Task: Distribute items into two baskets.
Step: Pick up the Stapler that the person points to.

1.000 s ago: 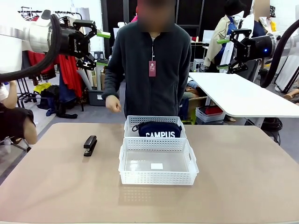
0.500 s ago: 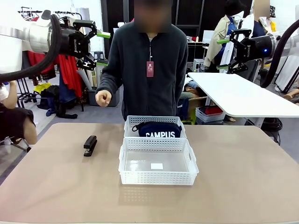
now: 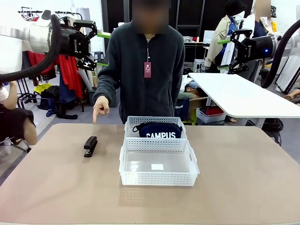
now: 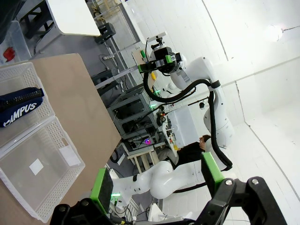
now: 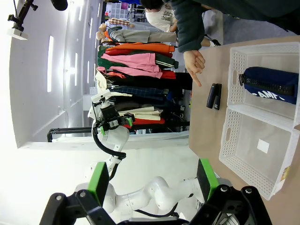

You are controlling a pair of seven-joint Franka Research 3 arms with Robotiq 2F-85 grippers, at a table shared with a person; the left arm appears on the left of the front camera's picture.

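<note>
Navy pouch (image 3: pixel 160 130) with white CAMPUS lettering is lying in the far lattice basket (image 3: pixel 129 123); black stapler (image 3: pixel 90 146) is lying apart on the tabletop; left gripper (image 3: pixel 103 49) and right gripper (image 3: pixel 224 54) are hanging spread.

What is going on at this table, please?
A person's hand points down toward the black stapler, which lies on the table beside the two baskets. The navy pouch lies in the far basket; the near basket holds no item. The left gripper and right gripper hang open high above, holding nothing.
</note>
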